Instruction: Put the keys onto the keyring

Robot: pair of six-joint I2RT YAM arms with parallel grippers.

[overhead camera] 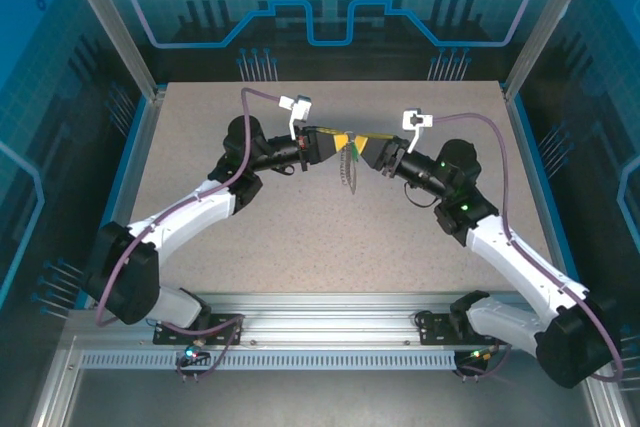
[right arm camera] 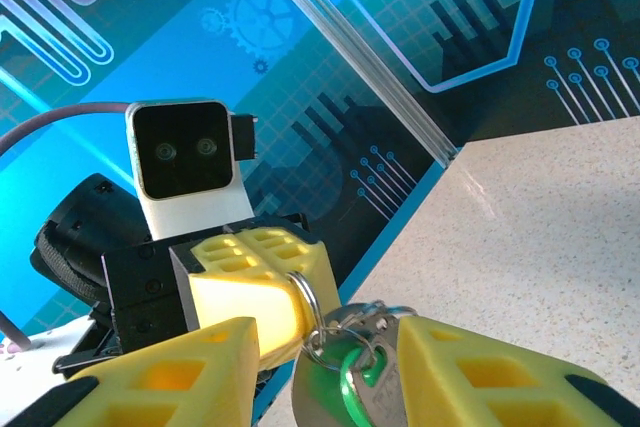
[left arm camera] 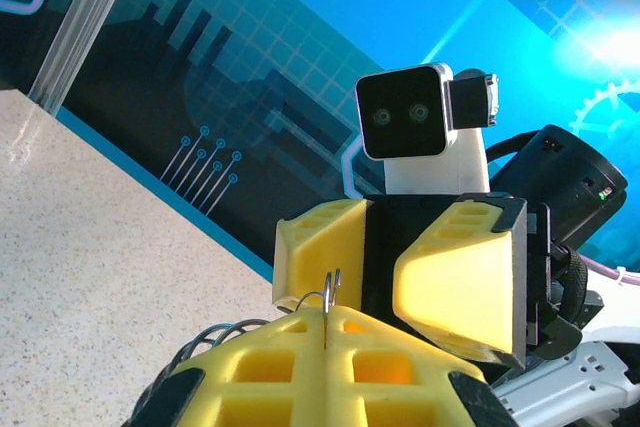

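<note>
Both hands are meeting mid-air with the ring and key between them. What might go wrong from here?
The left hand pinches the keyring by a thin edge only; a tug may slip it free and drop it. The right hand, fingers apart around the green key, sits very close to the left fingertips; closing may knock them.

Yellow left pincer (left arm camera: 325,342) and right pincer (left arm camera: 388,267), green-headed key (right arm camera: 325,387), silvery keyring (right arm camera: 310,297), speckled beige table (overhead camera: 300,237), blue circuit-patterned walls (overhead camera: 330,7)
</note>
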